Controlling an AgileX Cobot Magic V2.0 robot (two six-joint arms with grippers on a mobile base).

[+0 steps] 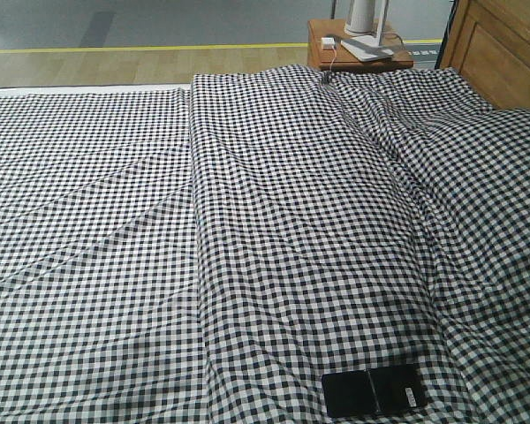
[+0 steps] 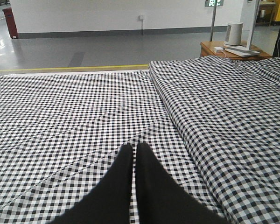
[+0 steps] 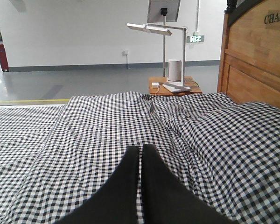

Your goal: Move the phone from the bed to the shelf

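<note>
The black phone (image 1: 374, 390) lies flat on the gingham bed (image 1: 274, 221) near the front edge, right of centre, with a small white sticker at its right end. Neither gripper shows in the front view. In the left wrist view my left gripper (image 2: 134, 148) hovers over the bed's left half, its black fingers (image 2: 121, 177) pressed nearly together with nothing between them. In the right wrist view my right gripper (image 3: 141, 149) is likewise shut and empty above the bedding. The phone appears in neither wrist view. The shelf is partly in view in the far background.
A wooden nightstand (image 1: 358, 49) stands beyond the bed's far right corner, carrying a white lamp base (image 3: 176, 86), a white cylinder (image 3: 173, 70) and a charger. The wooden headboard (image 3: 256, 60) rises on the right. A folded duvet ridge (image 1: 199, 230) runs along the bed's middle.
</note>
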